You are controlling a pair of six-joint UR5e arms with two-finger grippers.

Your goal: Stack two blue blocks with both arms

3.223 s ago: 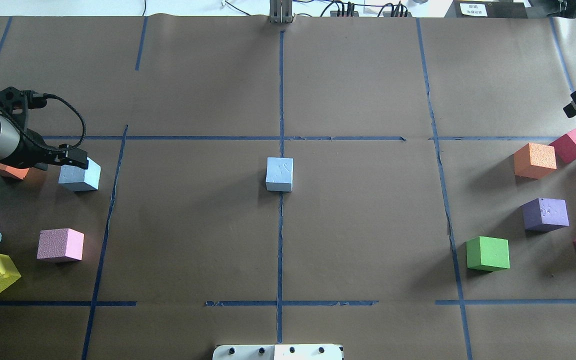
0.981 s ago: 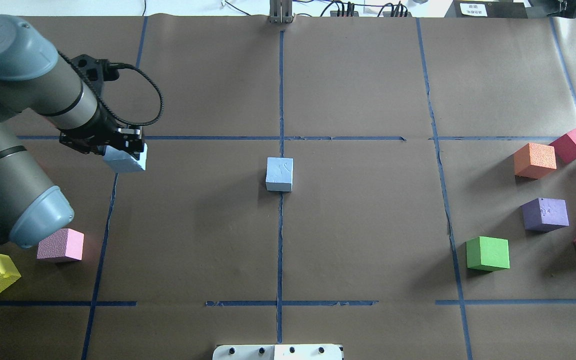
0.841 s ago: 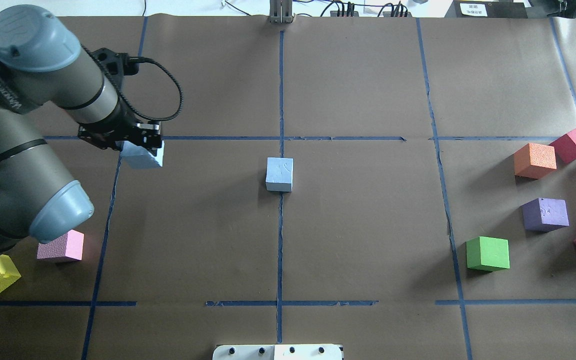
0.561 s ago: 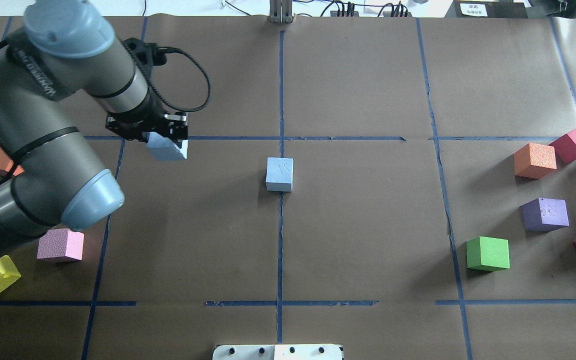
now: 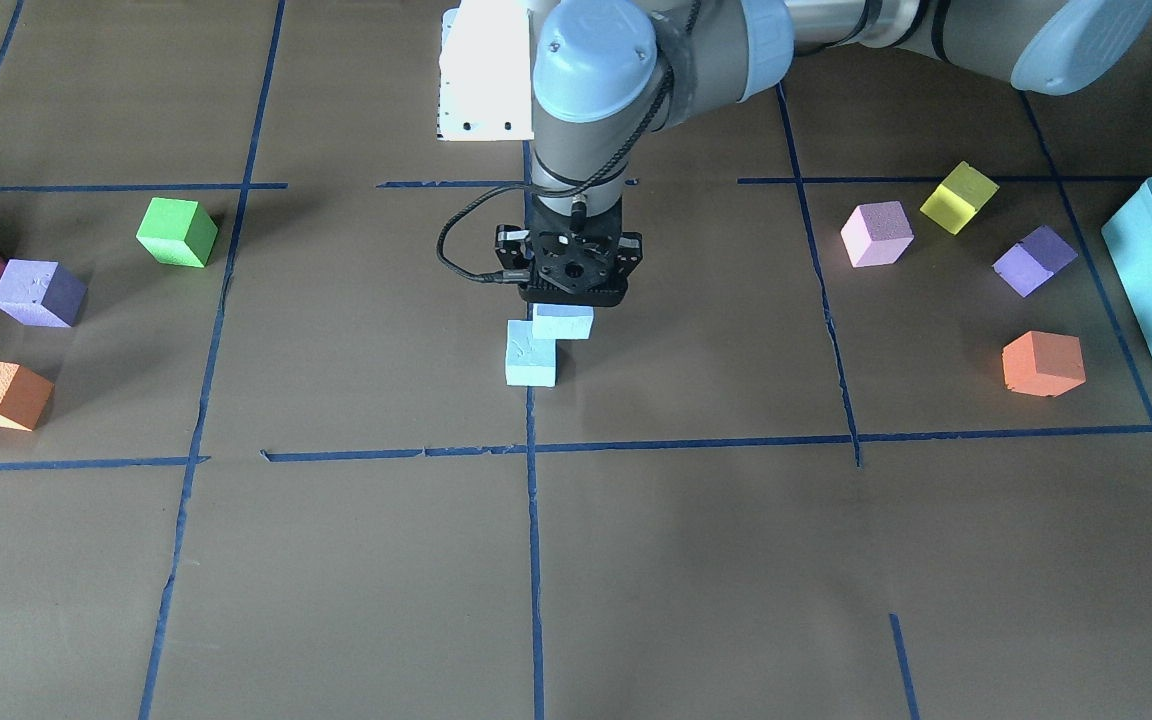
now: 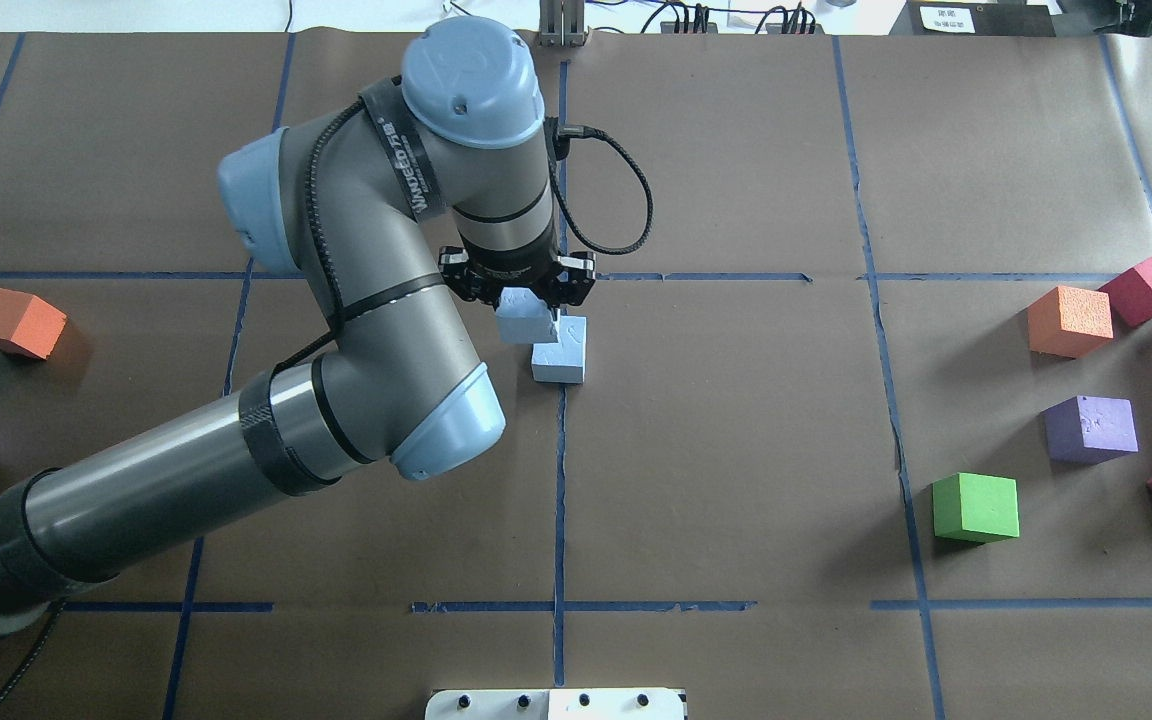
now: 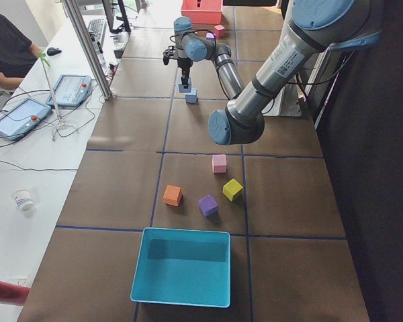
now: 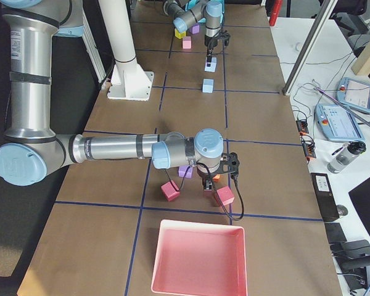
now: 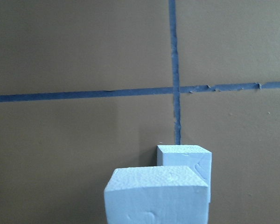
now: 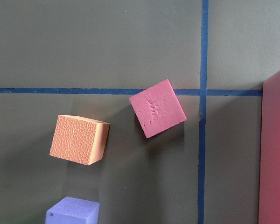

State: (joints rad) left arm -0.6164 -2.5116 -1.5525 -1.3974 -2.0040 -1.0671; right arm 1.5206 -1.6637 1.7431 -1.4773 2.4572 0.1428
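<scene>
Left pincer clamps a speckled pale-blue foam cube, raised just beside its twin.

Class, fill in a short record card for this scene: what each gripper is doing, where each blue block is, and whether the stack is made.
left gripper: shut on the held blue block
held blue block: raised off the table, apart from the other one
resting blue block: on the centre tape line, untouched
right gripper: above a pink cube and an orange cube; open or shut cannot be told
stack: not yet made
</scene>
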